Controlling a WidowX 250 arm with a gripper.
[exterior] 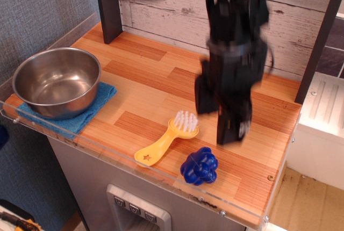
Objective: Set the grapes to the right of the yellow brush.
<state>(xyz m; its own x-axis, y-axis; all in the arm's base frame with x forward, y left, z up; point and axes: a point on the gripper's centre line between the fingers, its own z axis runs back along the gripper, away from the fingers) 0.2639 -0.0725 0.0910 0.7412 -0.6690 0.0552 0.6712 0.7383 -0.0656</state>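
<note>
- Pincer (221, 122): raised above the counter, blurred by motion; its 2 fingers hang apart with a visible gap, released, holding nothing and touching nothing.
- Arm: a dark column rising from the pincer to the top edge of the view, where its upper part is cut off; joints and cabling are smeared and hard to make out.
- Grapes (199, 166): a glossy dark-blue cluster resting free on the counter (145, 80) near the front edge, toward the front-right, below and slightly left of the pincer, well apart from it.
- Yellow brush (166, 138): lying flat near the front edge, white bristles on the round head pointing toward the back, handle with a star-shaped hole angled toward the front-left. The grapes sit just beside it on its right, not touching.
- Steel bowl (56, 81): upright at the front-left corner, resting on a blue cloth (94, 107) whose larger part is hidden beneath it.
- Clear plastic rim (107, 153): runs along the front edge of the counter.
- Dark post (109, 5): stands at the back-left corner; its top is cut off.
- White-washed plank wall (161, 5): behind the counter's back edge, partly hidden by the arm.
</note>
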